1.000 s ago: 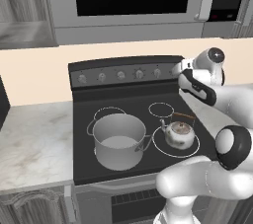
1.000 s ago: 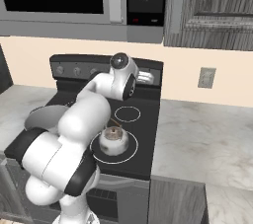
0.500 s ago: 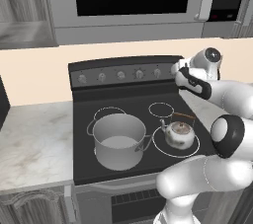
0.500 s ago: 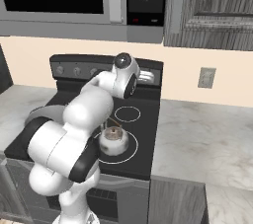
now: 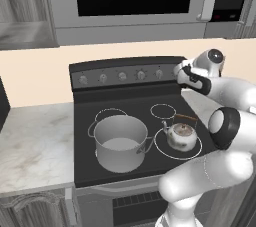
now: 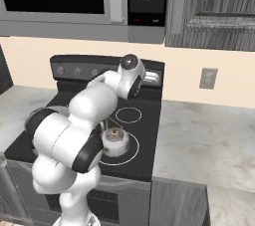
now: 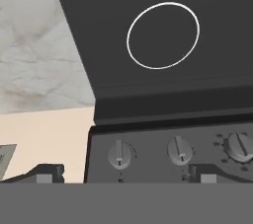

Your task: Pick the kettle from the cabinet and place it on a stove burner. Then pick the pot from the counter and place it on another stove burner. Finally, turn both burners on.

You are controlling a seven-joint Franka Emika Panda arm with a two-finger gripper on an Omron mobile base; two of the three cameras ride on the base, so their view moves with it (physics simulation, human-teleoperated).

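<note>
Here the end effector (image 7: 118, 173) stands with its two dark fingertips (image 7: 47, 172) wide apart, holding nothing, right in front of the stove's back control panel (image 5: 125, 75). Between the tips sit two of the grey knobs (image 7: 120, 153), and a third knob (image 7: 239, 146) lies just past the right tip. Around the knobs are small markings, too fine to read. Beyond the panel in the hand view lie the black cooktop (image 5: 100, 171) and one small white circle (image 7: 163, 35), bare.

From the left base view, the end effector (image 5: 184, 73) hovers at the right end of the knob row. The kettle (image 5: 180, 136) sits inside the front right large burner ring (image 5: 162, 147). The pot (image 5: 120, 143) stands on the front left burner, just beside the kettle but apart from it. The counter (image 5: 35, 146) flanks the stove. Above hang the microwave (image 5: 135, 1) and the cabinet (image 6: 214, 8), its door shut. The microwave's display text is too blurred to read.
</note>
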